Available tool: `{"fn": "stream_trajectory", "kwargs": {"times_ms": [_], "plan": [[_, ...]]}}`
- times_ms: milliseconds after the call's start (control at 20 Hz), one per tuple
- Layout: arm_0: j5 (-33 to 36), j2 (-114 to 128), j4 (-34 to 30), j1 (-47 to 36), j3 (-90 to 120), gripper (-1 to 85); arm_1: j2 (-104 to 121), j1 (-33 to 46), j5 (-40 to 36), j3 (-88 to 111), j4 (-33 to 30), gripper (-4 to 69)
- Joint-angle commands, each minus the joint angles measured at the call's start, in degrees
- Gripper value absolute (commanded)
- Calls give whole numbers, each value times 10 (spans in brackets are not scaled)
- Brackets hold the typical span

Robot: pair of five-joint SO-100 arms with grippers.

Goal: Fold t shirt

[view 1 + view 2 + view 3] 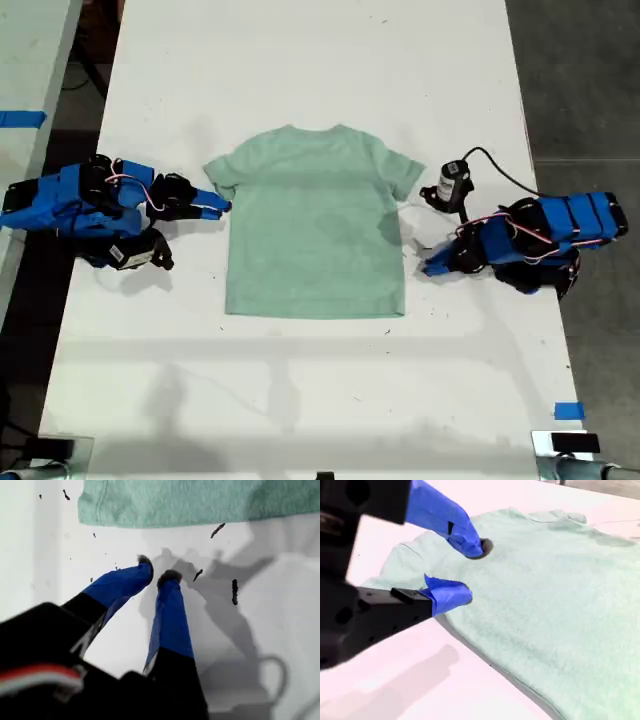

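The pale mint-green t shirt [315, 230] lies flat and unfolded mid-table, collar toward the far edge. My second gripper [218, 207] is at the exterior view's left, at the shirt's sleeve. In its wrist view it [470, 572] stands open, one finger [465, 540] over the sleeve cloth [560, 605] and the other at its edge, holding nothing. My first gripper [430, 268] lies low on the table at the exterior view's right, a short gap from the shirt's side edge. Its jaws [156, 572] are almost closed with nothing between them, short of the cloth edge [200, 502].
A small black device [455, 182] with a cable lies by the first arm at the exterior view's right. Blue tape [568, 410] marks the white table [300, 400] near its front corner there. Dark specks [234, 591] dot the surface.
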Motion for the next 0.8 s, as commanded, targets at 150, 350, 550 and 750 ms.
{"fn": "stream_trajectory", "kwargs": {"times_ms": [150, 350, 550, 750], "plan": [[3, 3, -1, 0, 12, 112, 12, 4, 5, 29, -11, 61], [3, 3, -1, -1, 12, 112, 12, 4, 58, 29, -11, 62], [2, 3, -1, -17, 12, 112, 14, -70, 402, 11, -9, 66], [-2, 3, -2, -80, 11, 112, 13, -25, 317, -13, -146, 21]]}}
